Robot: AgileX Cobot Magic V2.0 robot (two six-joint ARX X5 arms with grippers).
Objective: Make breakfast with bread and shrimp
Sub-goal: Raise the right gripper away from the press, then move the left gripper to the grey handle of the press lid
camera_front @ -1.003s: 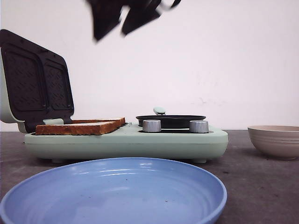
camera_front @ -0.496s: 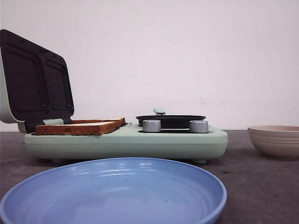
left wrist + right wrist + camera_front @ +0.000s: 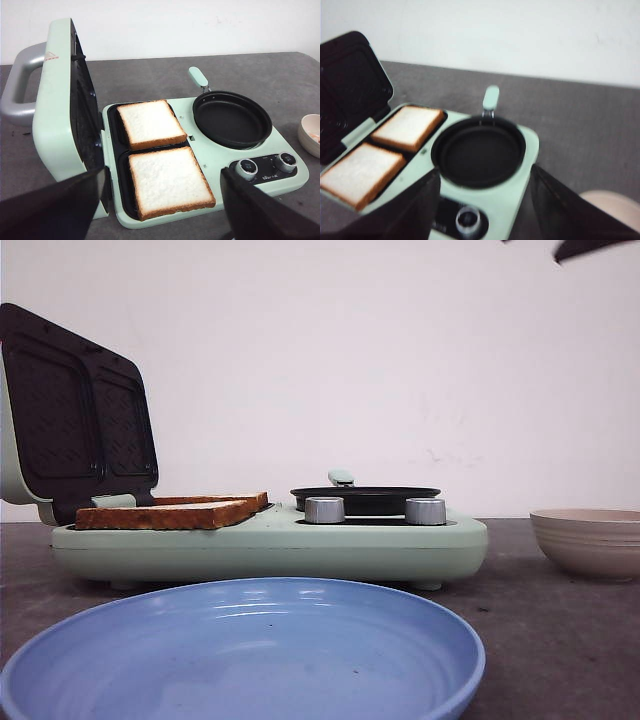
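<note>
Bread [image 3: 162, 162] on maker [image 3: 210, 160] — empty claw [image 3: 162, 215]

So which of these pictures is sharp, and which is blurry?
The left wrist view is crisp: the bread shows its crumb and crust. The right wrist view is soft all over, the pan smeared at its edges. The front view is sharp on the appliance, but the blue plate close up is slightly soft.

- The bread [image 3: 160, 160] lay as two slices side by side in the grill tray, on the left half of the breakfast maker [image 3: 270, 545].
- The pan [image 3: 232, 119] sat on its right half.
- Before it on the worktop [image 3: 540, 640] lay the plate [image 3: 240, 655]; to its right stood the bowl [image 3: 588, 540].
- My claws were above.
</note>
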